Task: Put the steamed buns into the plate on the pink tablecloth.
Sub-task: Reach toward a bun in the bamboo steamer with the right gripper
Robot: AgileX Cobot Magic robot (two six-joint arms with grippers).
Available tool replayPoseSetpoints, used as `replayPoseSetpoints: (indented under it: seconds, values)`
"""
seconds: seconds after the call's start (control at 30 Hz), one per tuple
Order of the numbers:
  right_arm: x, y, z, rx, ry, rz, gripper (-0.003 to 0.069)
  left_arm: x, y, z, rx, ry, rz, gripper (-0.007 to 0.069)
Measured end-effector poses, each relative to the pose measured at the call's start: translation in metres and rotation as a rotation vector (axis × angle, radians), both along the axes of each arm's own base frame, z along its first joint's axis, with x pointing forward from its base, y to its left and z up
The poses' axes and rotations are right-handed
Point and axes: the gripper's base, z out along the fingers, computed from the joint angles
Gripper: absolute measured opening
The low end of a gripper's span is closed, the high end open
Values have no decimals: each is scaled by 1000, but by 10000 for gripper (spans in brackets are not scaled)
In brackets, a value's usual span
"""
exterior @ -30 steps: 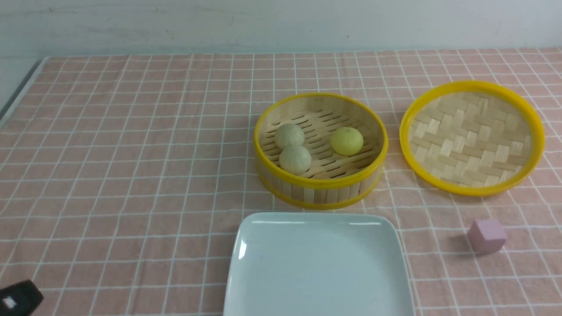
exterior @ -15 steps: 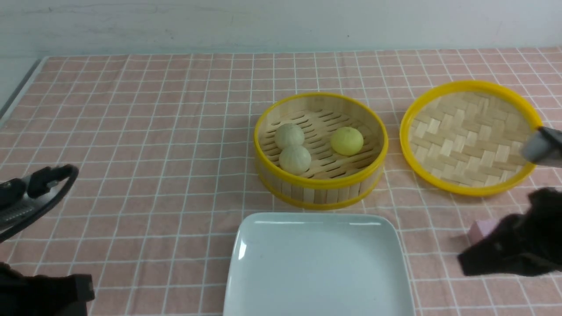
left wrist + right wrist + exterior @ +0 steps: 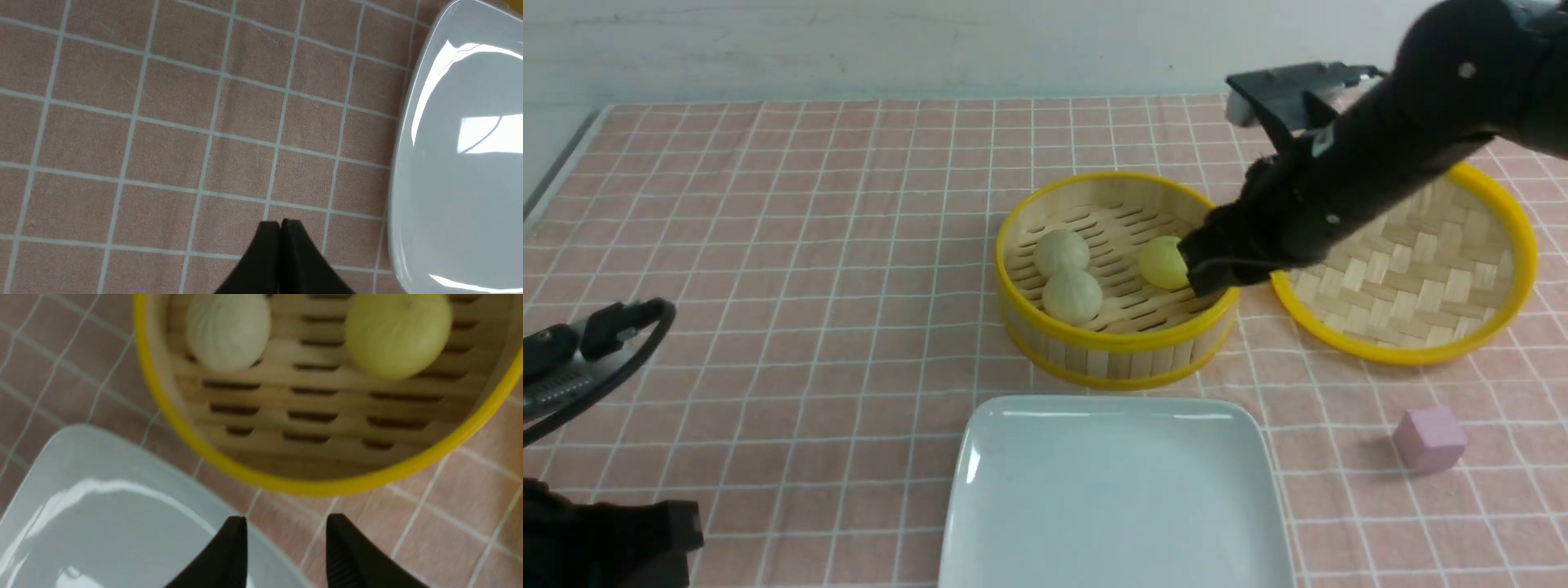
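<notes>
Three steamed buns lie in the round bamboo steamer basket (image 3: 1119, 359): two pale ones (image 3: 1062, 251) (image 3: 1072, 296) and a yellow one (image 3: 1161, 261). My right gripper (image 3: 1207, 276) hangs over the basket's right side, partly covering the yellow bun. In the right wrist view this gripper (image 3: 286, 524) is open and empty, with the yellow bun (image 3: 398, 332) and a pale bun (image 3: 229, 330) ahead of it. The white square plate (image 3: 1115, 490) lies empty on the pink tablecloth (image 3: 768, 245), in front of the basket. My left gripper (image 3: 280, 223) is shut over bare cloth beside the plate (image 3: 461, 171).
The woven lid (image 3: 1405, 269) with a yellow rim lies right of the basket, under my right arm. A small pink cube (image 3: 1429, 439) sits at the front right. My left arm (image 3: 588, 351) is at the table's front left. The tablecloth's left edge runs along the far left.
My right arm came in from the right and swung down and across to the basket's right side, its jaws opening. My left arm came down into view at the front left, then held still.
</notes>
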Motion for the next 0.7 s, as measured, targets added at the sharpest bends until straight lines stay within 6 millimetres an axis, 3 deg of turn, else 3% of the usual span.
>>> replayPoseSetpoints:
  seconds: [0.17, 0.37, 0.47, 0.53, 0.7]
  values:
    - [37, 10, -24, -35, -73, -24, 400, 0, 0, 0, 1, -4, 0, 22]
    - [64, 17, -59, -94, -140, -16, 374, 0, 0, 0, 1, -6, 1, 31]
    - [69, 17, -76, -122, -131, -7, 315, 1, 0, 0, 1, -8, 1, 34]
    - [71, 18, -81, -128, -123, -5, 237, 1, 0, 0, 1, -9, 2, 34]
    - [68, 17, -70, -116, -122, -8, 18, 1, 0, 1, 1, -14, 2, 41]
